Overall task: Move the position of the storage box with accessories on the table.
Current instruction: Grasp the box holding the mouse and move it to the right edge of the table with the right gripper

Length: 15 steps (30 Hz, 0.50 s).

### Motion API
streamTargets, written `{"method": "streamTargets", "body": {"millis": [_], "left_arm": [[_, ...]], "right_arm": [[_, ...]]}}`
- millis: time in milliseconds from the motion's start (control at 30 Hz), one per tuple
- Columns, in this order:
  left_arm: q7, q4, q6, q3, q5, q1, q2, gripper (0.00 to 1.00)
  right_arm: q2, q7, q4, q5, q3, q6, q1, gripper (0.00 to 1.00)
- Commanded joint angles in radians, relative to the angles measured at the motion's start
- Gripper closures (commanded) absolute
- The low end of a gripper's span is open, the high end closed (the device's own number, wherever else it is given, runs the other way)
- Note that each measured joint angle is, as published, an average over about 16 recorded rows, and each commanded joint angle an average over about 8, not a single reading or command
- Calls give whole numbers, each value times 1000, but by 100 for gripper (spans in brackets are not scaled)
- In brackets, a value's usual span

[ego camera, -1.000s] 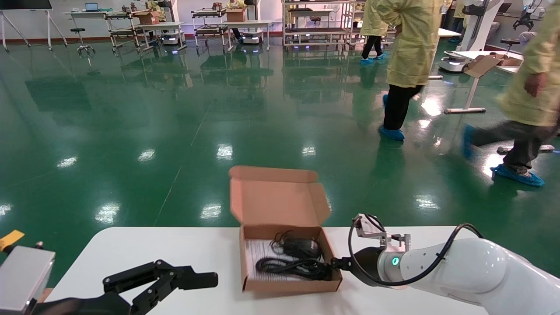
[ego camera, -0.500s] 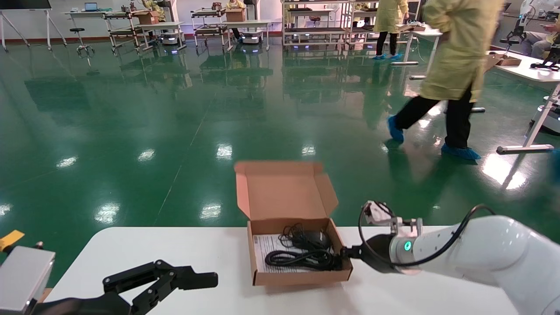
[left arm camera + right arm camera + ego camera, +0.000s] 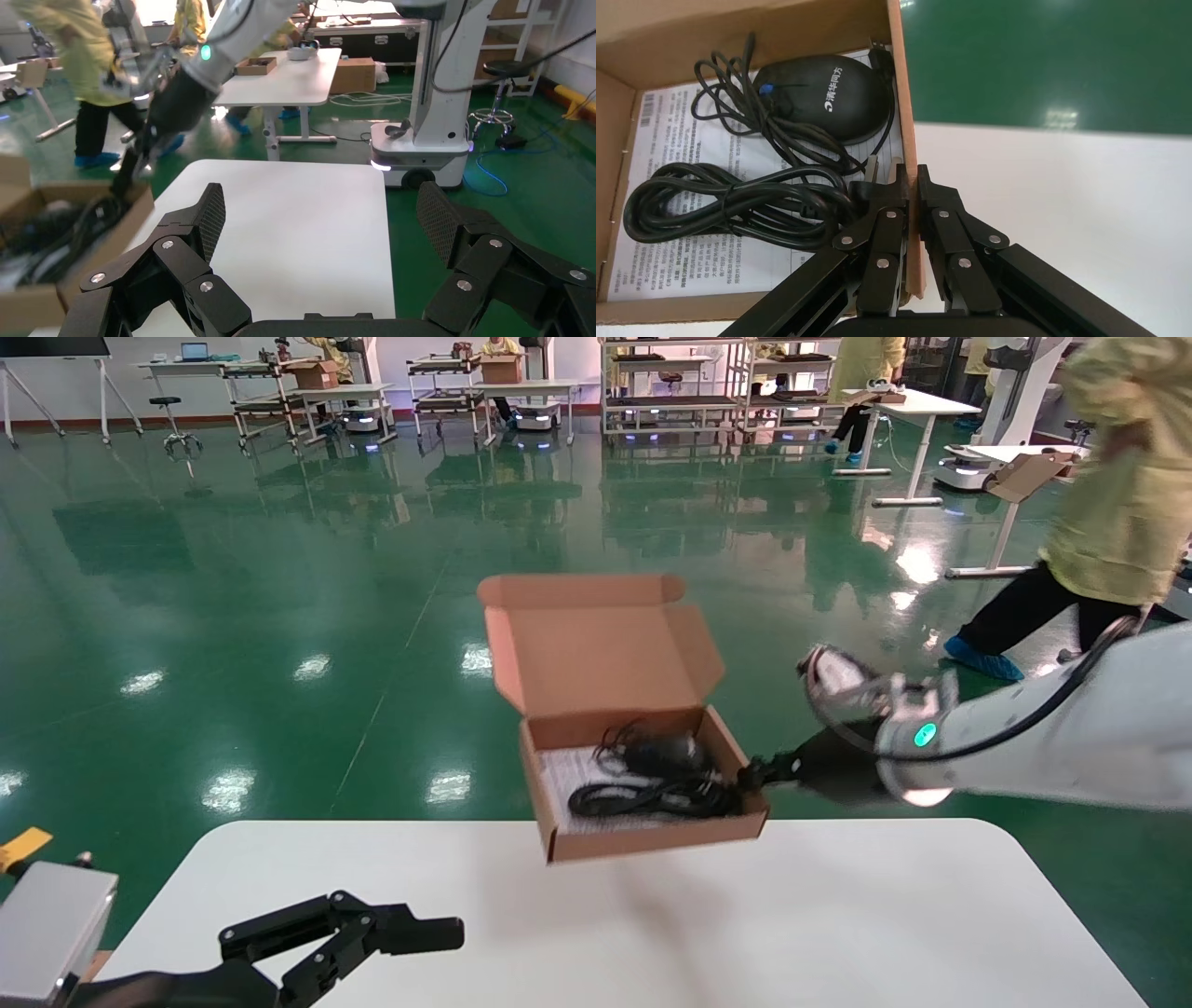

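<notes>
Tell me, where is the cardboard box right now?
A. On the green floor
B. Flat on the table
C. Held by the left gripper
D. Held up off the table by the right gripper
D: in the head view the box hangs above the table, and the right gripper pinches its side wall, while the left gripper sits open and empty near the table's front.

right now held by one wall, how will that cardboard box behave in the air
Probably sags or tilts: the right gripper pinches only one thin side wall of the cardboard box. The open lid may flap. The mouse and cable lie loose and could slide.
</notes>
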State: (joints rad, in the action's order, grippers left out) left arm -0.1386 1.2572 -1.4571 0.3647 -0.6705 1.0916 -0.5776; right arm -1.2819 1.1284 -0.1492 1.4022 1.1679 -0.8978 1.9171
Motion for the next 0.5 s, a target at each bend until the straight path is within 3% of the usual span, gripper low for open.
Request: {"method": "streamTargets", "body": {"millis": [33, 267, 500], "left_arm": [[0, 0, 0, 0, 0, 0, 0, 0], [0, 0, 0, 0, 0, 0, 0, 0], [0, 0, 0, 0, 0, 0, 0, 0]], "right_arm": [[12, -18, 6, 0, -1, -27, 32, 100], [83, -95, 59, 32, 18, -57, 97, 100], [154, -155, 110, 56, 32, -23, 119, 100]]}}
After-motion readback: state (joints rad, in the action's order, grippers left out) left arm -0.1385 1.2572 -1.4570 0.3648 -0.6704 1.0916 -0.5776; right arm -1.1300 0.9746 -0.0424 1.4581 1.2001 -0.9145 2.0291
